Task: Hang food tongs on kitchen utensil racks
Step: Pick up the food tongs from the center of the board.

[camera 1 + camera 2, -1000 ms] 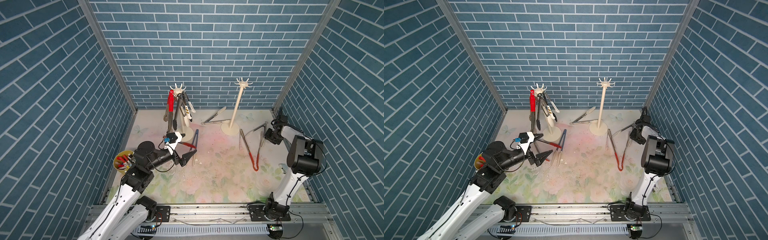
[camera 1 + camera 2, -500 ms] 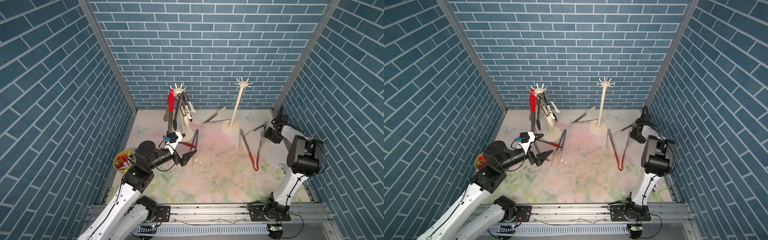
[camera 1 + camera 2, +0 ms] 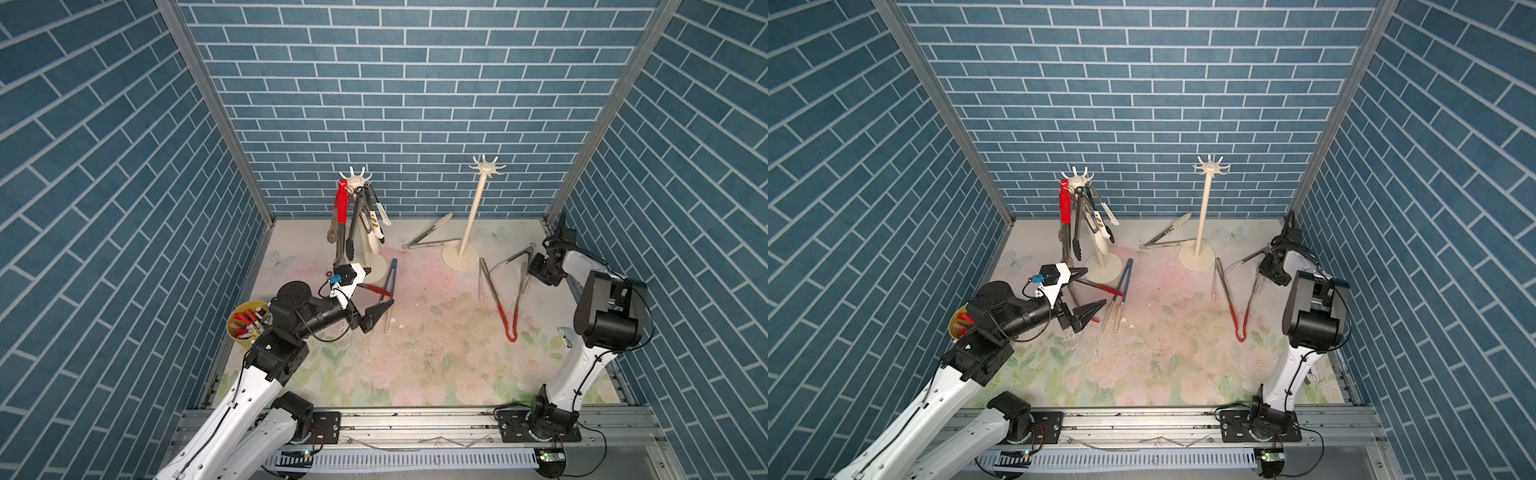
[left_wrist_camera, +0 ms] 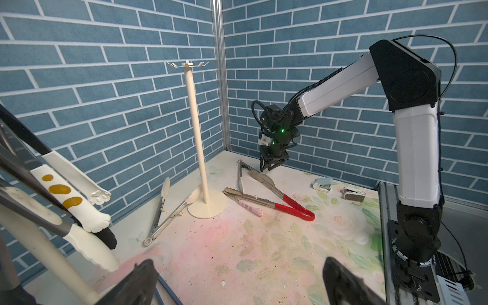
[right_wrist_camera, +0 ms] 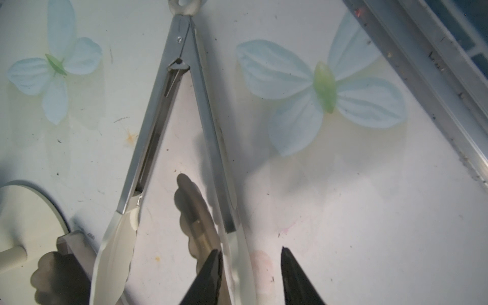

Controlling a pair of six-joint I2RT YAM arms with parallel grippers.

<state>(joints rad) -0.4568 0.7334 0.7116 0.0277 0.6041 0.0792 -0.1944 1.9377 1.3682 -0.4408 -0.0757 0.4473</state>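
1. The right fingers (image 5: 206,285), partly spread, straddle one arm of the pale-tipped tongs (image 5: 207,105), which lie flat at the rear of the counter (image 3: 436,353). They are apparently lining up a pick for the bare right rack (image 3: 473,208).
2. The scalloped tip of the red-handled tongs (image 3: 498,309) lies just beside that arm, crowding the grasp.
3. The left fingers (image 4: 134,285) gape wide and empty near the loaded left rack (image 3: 357,181), over the blue tongs (image 3: 393,270).
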